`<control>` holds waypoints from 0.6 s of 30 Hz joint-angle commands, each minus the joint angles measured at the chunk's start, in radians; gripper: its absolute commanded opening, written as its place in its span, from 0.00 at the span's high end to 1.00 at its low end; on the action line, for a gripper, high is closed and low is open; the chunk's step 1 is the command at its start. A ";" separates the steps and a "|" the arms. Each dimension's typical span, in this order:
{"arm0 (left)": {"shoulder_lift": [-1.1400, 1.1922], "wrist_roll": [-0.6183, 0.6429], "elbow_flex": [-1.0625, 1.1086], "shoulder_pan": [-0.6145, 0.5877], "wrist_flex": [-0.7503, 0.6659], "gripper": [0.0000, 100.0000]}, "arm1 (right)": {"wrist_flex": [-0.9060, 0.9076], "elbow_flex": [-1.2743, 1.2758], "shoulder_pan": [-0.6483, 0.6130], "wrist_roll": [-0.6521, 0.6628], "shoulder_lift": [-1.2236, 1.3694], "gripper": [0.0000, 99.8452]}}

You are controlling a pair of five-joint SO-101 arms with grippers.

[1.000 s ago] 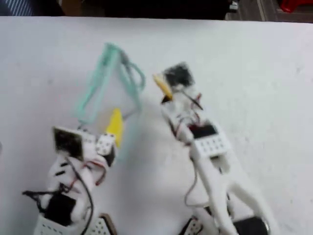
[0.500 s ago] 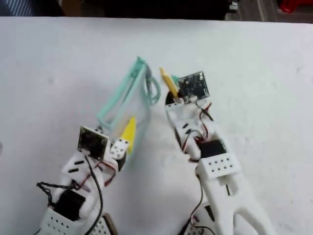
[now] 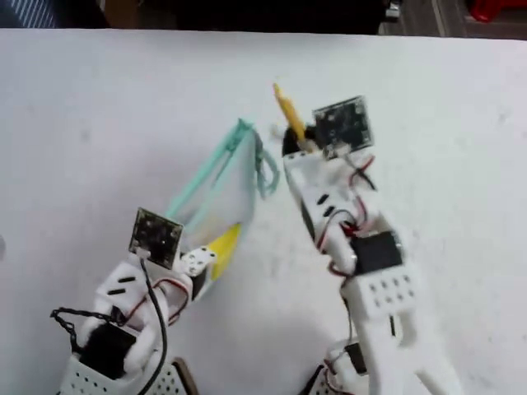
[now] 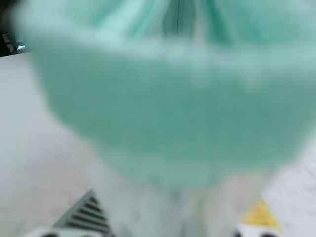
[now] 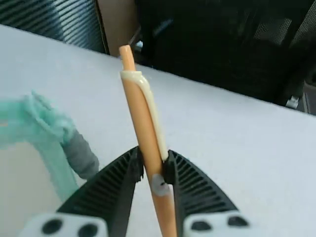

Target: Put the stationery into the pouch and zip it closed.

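Because the pouch (image 3: 216, 188) looks soft and floppy, my left pincer (image 3: 216, 251) grips one end; my right pincer (image 5: 152, 160) pinches the stiff, light pen (image 5: 139, 118) just beside the pouch's far end.

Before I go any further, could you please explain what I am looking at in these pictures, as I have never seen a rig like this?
These are two small robot arms side by side at a white table. One picture looks down over the table from a fixed camera. The other two come from a camera on each arm's wrist, looking along its fingers. The left gripper holds a clear pouch with mint-green edging by its near end, and the left wrist view sees that pouch from very close. The right gripper pinches an orange pen between its black ribbed fingers. The pen is beside the pouch's far corner, not yet inside.
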 commanded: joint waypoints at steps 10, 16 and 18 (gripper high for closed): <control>-0.010 0.012 -0.040 -0.007 0.003 0.80 | 0.242 -0.471 -0.363 -0.002 -0.206 0.98; -0.010 0.011 -0.040 -0.010 -0.002 0.80 | 0.171 -0.466 -0.559 -0.002 -0.211 0.98; -0.010 0.011 -0.040 -0.010 -0.003 0.80 | 0.163 -0.465 -0.588 -0.002 -0.205 0.98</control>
